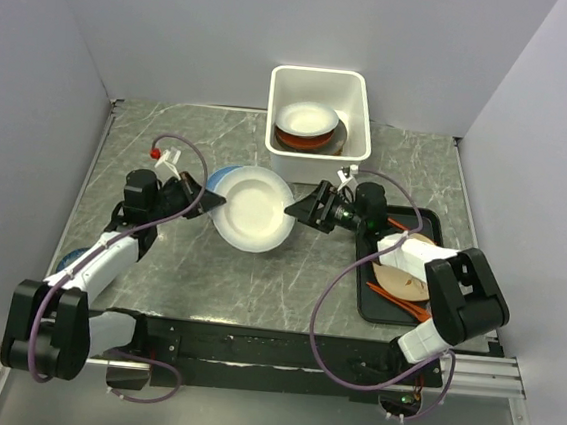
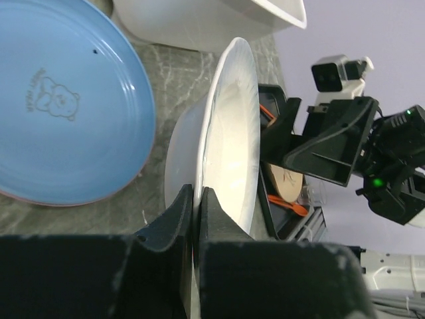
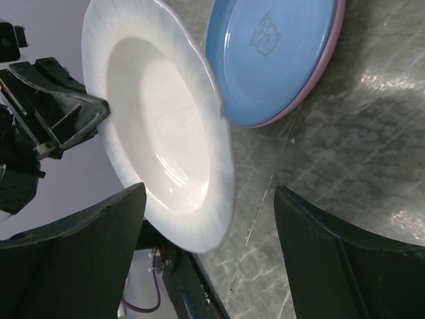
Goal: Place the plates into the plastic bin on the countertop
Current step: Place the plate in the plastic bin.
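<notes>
Gloss and fine radial ribbing on the white plate [image 1: 254, 208]: round, deep-welled, broad-rimmed, hard and ceramic-looking. Held tilted, raised off the middle of the counter [image 1: 308, 275] of grey marble-look stone with white veins, and overlapping the pale blue plate [image 1: 225, 175]. Pinched at its left rim by the left fingers [image 2: 176, 212], black and wedge-shaped, clenched tight on the thin edge with no gap showing. Flanked at the opposite rim by the right fingers [image 3: 73, 259], spread wide and released, one on each side of the edge, touching nothing as far as can be told. Below, the pale blue plate again: smooth, shallow, stacked on a pink plate [image 3: 321, 78] showing only as a thin rim, both flat on the counter. Printed on the blue face, a line-drawn teddy bear with a short arc of lettering beside it, too small to read. Farther back, by the rear wall, the plastic bin [image 1: 316, 83]: white, deep, rectangular with rounded corners and a thick rim, holding a cream plate [image 1: 308, 117] nested on a red-brown plate [image 1: 303, 140]. On the right, a black tray [image 1: 360, 298], rectangular, with a tan plate [image 1: 404, 280] and orange pieces in it.
</notes>
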`<state>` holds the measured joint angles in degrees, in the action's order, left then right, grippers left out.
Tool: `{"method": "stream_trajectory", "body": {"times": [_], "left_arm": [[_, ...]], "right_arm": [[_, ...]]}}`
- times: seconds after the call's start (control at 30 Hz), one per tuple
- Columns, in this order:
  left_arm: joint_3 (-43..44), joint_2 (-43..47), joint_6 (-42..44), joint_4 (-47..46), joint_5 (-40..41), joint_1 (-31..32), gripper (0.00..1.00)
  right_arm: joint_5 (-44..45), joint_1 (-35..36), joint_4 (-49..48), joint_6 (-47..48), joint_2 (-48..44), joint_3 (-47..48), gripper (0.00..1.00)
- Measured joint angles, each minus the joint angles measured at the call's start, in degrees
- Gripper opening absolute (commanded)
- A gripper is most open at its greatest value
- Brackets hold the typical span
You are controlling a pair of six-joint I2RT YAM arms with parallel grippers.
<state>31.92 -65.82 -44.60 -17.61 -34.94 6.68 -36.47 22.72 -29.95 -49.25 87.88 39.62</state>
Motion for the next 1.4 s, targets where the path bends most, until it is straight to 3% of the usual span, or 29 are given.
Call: {"method": "stream_trajectory", "body": {"times": [0.2, 0.27, 0.33, 0.57, 0.67, 0.7, 0.73, 0.8, 0.97, 1.4], "left_arm": [[0.0, -2.2, -0.8, -2.7, -1.5, 2.1, 0.01], [0.0, -2.7, -1.3, -3.4, -1.7, 2.6, 0.01], [0.0, -2.7, -1.4, -4.0, -1.9, 3.0, 0.01], [0.0, -3.0, -2.8, -3.9, -1.5, 1.9, 0.01], [0.0, -2.9, -2.7, -3.5, -1.2, 1.9, 0.11], [0.0, -2.6, -2.6, -3.1, -1.2, 1.9, 0.43], [0.0, -2.4, -2.5, -2.6, -1.0, 1.9, 0.67], [0.0, -2.1, -1.1, -1.4, -0.1, 2.4, 0.89], [1.6, -1.3, 0.4, 2.5, 2.8, 3.5, 0.97], [2.8, -1.0, 1.4, 7.9, 17.2, 3.3, 0.99]], "right_arm": [[0.5, 1.3, -1.8, -1.8, 1.8, -0.5, 0.76], [0.5, 1.3, -2.6, -2.2, 2.3, -0.8, 0.43], [0.6, 1.3, -3.9, -2.6, 2.7, -1.4, 0.00], [-2.3, 0.7, -8.6, -6.1, 2.9, -3.0, 0.00], [-2.2, 0.7, -8.5, -6.3, 2.9, -3.0, 0.00], [-2.3, 0.8, -8.4, -6.3, 2.9, -3.0, 0.00], [-2.4, 0.8, -8.4, -6.3, 2.9, -3.0, 0.00], [-2.6, 1.1, -8.5, -6.1, 2.4, -2.9, 0.00], [0.5, 1.9, -4.5, -4.3, 1.5, -3.0, 0.00], [6.1, 0.1, 8.1, -0.6, -5.3, -3.1, 0.00]]}}
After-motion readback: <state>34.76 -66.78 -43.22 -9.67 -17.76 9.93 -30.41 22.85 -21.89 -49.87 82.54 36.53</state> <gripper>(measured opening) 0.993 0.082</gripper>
